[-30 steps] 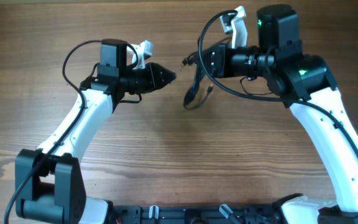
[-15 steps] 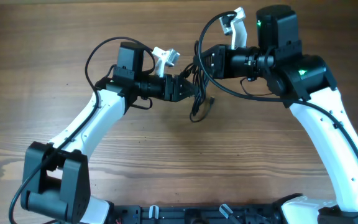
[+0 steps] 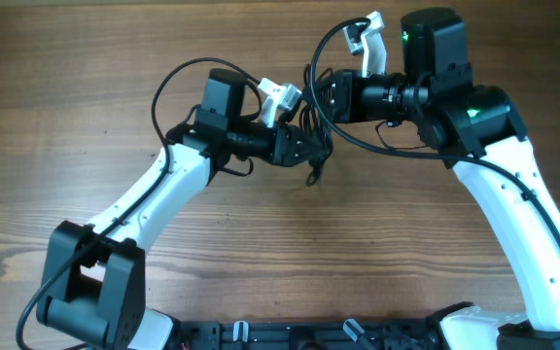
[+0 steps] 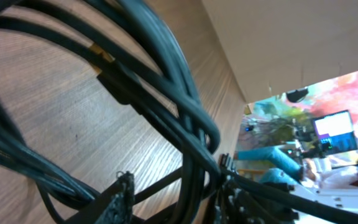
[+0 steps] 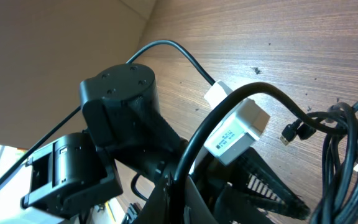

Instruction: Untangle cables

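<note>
You are working an early step: getting a second hold on the cables (image 3: 310, 131), which are bunching in a knot between the two grippers, over the far middle of the table (image 3: 261, 253). Your left gripper (image 4: 174, 198) is partly open and closing, with several cords running through its gap. Your right gripper (image 3: 321, 97) is meeting the bunch from the other side; it is shut and holding the cables. In my judgement the next move is calling for the left to close on one strand only, then a slow draw apart.

Cables (image 4: 179, 93) hang from right end effector (image 3: 312, 93) over table (image 3: 261, 262).
</note>
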